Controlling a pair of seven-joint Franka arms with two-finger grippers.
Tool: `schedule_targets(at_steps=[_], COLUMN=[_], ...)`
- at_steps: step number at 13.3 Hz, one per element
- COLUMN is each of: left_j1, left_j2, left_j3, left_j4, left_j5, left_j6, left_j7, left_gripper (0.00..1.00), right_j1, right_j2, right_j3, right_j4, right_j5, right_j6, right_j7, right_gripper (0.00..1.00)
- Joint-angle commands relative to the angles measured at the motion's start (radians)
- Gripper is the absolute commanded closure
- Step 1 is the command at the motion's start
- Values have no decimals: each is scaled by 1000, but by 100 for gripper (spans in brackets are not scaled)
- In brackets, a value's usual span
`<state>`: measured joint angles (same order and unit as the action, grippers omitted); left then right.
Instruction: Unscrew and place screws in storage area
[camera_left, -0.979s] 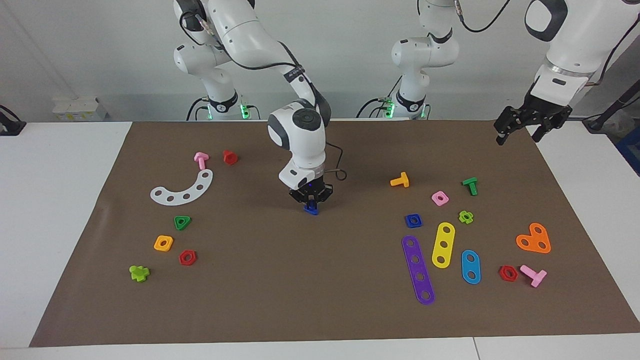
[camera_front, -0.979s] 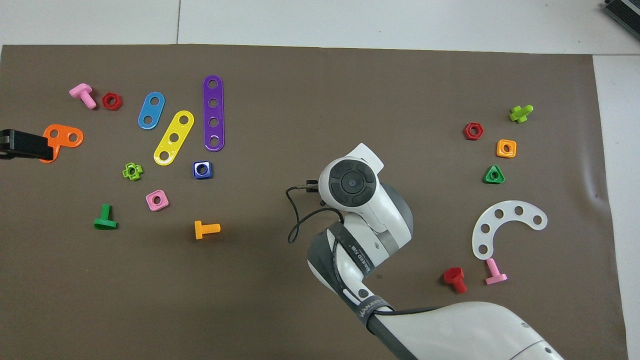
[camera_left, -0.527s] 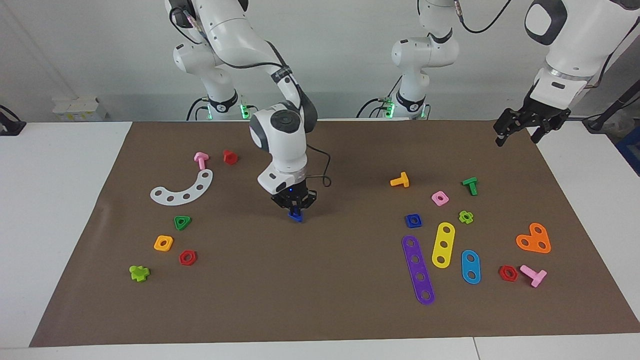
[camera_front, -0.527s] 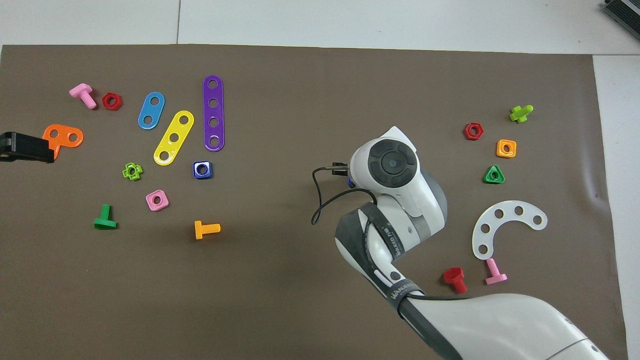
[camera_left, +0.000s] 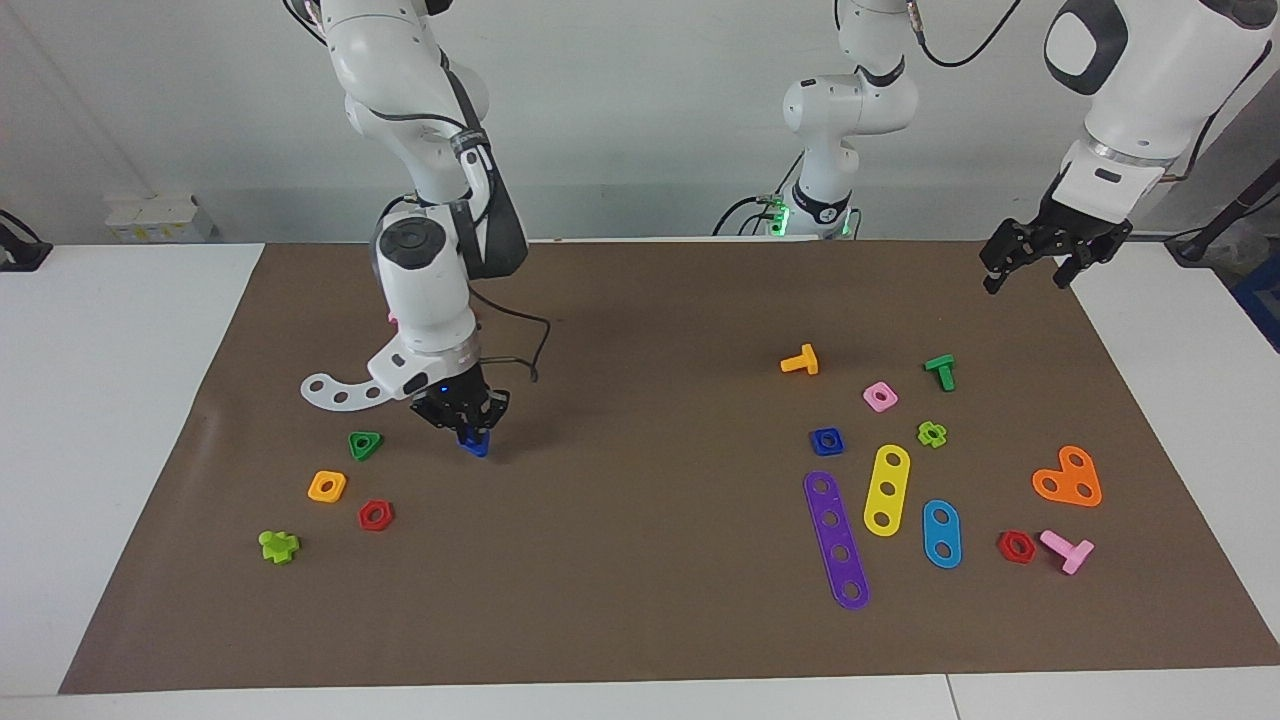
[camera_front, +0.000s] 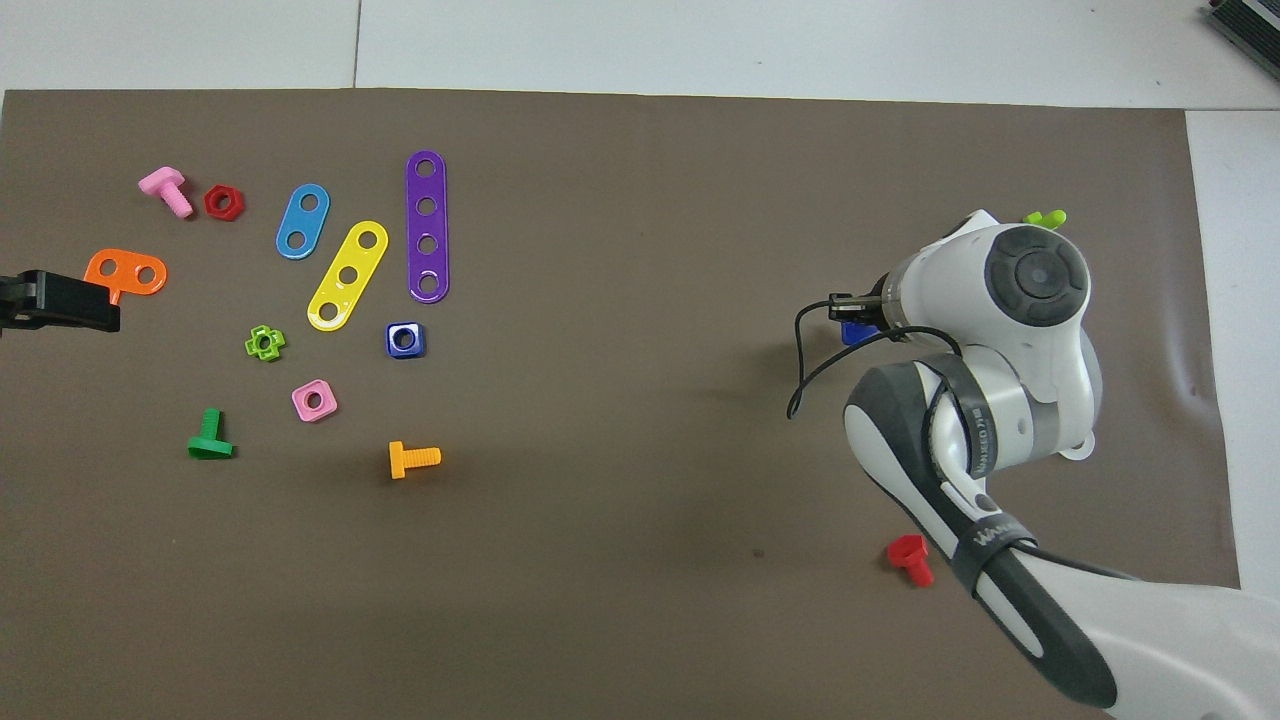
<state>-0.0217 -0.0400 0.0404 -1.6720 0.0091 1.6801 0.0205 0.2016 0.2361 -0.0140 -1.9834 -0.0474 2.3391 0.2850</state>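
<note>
My right gripper (camera_left: 470, 432) is shut on the small blue screw (camera_left: 475, 446), holding it low over the mat. Whether the screw touches the mat I cannot tell. It hangs at the edge of the storage area (camera_left: 330, 445), beside the white curved strip (camera_left: 335, 392) and close to the green nut (camera_left: 365, 444), orange nut (camera_left: 327, 486) and red nut (camera_left: 375, 515). From overhead only a blue sliver of the screw (camera_front: 857, 333) shows beside the right arm's wrist, which hides the strip and nuts. My left gripper (camera_left: 1030, 262) waits open in the air over the mat's corner at the left arm's end.
At the left arm's end lie a blue square nut (camera_left: 827, 440), purple (camera_left: 836, 540), yellow (camera_left: 886, 489) and blue (camera_left: 941, 533) strips, an orange plate (camera_left: 1068, 478), and orange (camera_left: 800, 361) and green (camera_left: 940, 371) screws. A lime piece (camera_left: 278, 546) lies near the storage nuts.
The right arm has carried the blue screw from the middle of the mat toward the right arm's end, to beside the white strip. The left gripper has barely shifted.
</note>
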Motion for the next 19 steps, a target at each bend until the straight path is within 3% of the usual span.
schedule_targets(at_steps=[1,6,7,9,12,16,19], left_j1=[-17,0,8,8,8,8,8], left_j2=[-26,-32,-31,-31,-31,-31,-31], left_j3=[6,21,21,19,19,19,21], left_j4=[-20,-28,-28,-28,-28,-28,-28], left_j5=[-12,-12,-12,-12,-12,-12,-12], left_j6=[19,10,12,12,10,12,10], left_j7=[-2,-5,-5,-5,-5,-5,-5], left_gripper=[0,0,0,0,0,0,0], right_j1=[-45,-67,-67,-64,-65,-68,-70], right_j2=[-38,-37,-38,-41,-93,-191,-238], right_j3=[14,14,14,14,14,12,-1], right_j4=[-64,-104,-106,-106,-98,-72,32], right_j5=[27,29,31,31,31,31,29], right_j6=[-8,6,2,-15,-93,-174,-315], right_j7=[-24,-27,-27,-17,-27,-29,-30], right_gripper=[100,100,84,16,5,3,2])
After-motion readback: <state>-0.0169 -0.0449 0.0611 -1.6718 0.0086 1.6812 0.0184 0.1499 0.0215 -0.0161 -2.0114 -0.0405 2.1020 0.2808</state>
